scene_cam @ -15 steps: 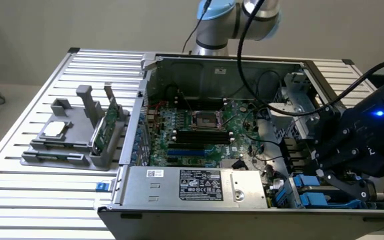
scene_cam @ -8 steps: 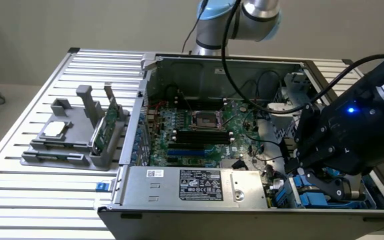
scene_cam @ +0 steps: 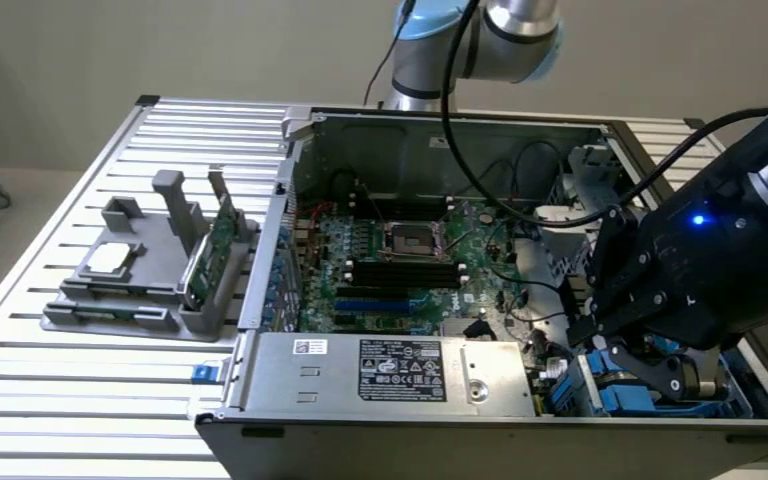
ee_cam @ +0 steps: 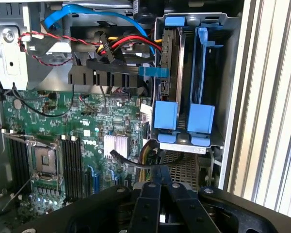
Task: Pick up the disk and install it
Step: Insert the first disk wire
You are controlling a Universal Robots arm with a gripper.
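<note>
The install step is looking nearly done: the silver-grey metal disk in its blue plastic carrier (ee_cam: 168, 77) is standing inside the grey metal drive cage (ee_cam: 228, 73), at the open computer case's (scene_cam: 491, 432) near corner on the exterior view's right. The black gripper (ee_cam: 161, 170) is hovering near the cage, fingers (ee_cam: 149, 204) pressing together on nothing. Final seating is probably calling for a straight push. Shadow is hiding the disk's label and connector

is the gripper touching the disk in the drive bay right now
Apart. In the wrist view the gripper has its fingers shut together, holding nothing, and open space with cables and perforated metal lies between its tips and the disk seated in the drive cage.
</note>
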